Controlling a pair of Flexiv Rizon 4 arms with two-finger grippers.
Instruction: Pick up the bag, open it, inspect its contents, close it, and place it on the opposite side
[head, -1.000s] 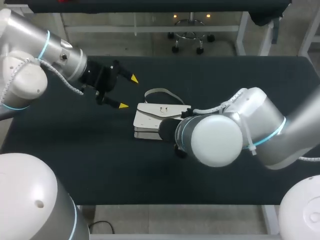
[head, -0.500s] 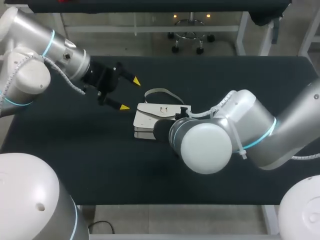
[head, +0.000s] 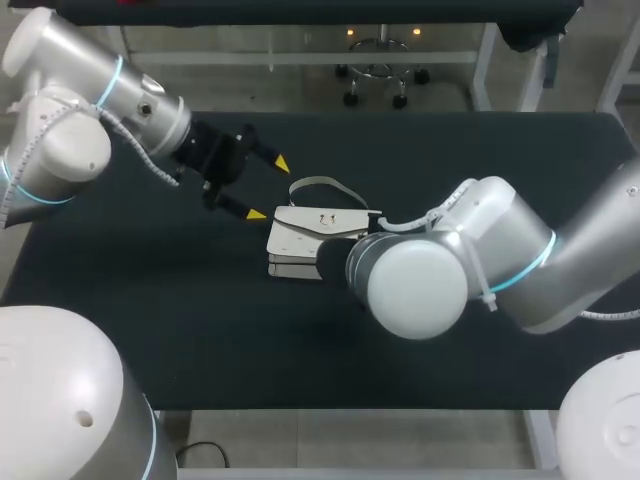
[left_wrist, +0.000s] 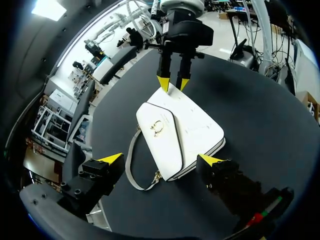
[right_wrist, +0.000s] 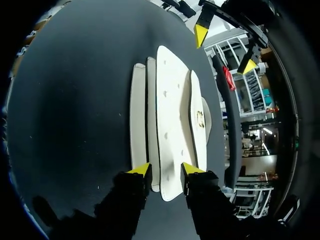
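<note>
Small white bag (head: 300, 235), flap shut, gold clasp (left_wrist: 157, 128) facing up. Lies flat on the dark bench (head: 200, 330). Trails a pale grey strap (head: 318, 181) in a loop off one long side. Rests ahead of the widely spread left fingers (left_wrist: 111, 159), apart from both. Puts its far end between the tips of the right fingers (right_wrist: 141, 170). Shows stacked, layered edges there.

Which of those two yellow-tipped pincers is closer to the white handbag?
The right arm's pincer: it sits right at the edge of the white flap handbag, while the left arm's pincer hangs wide open, apart from it.
</note>
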